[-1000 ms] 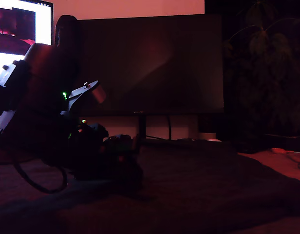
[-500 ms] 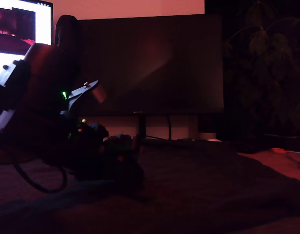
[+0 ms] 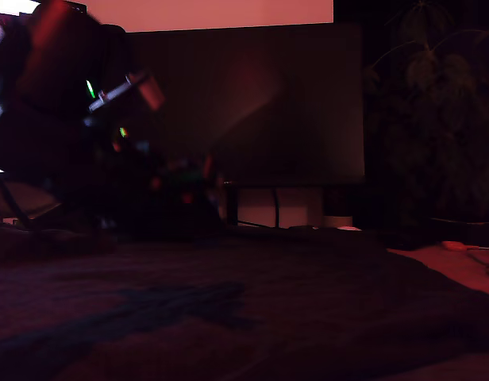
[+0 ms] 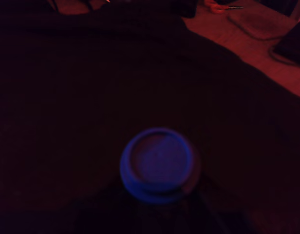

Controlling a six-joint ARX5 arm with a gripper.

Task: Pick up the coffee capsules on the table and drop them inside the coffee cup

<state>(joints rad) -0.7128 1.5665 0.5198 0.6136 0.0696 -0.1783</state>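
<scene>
Blue capsule (image 4: 157, 163) rim: wrist view only | exterior: arm (image 3: 62, 119) dark

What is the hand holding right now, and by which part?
It looks like the blue capsule is in the hand, its round rim facing the wrist camera. The fingers are lost in the dark, so the exact place of the hold cannot be told.

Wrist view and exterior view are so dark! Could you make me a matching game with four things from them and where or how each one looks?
Things:
1. capsule
2. monitor
3. plant
4. cloth

Descriptions:
A. stands at the exterior view's right edge
B. round blue rim, close to the wrist camera
C. spread dark over the table
D. wide unlit screen at the back, in the middle

Pairs: 1-B, 2-D, 3-A, 4-C
</scene>
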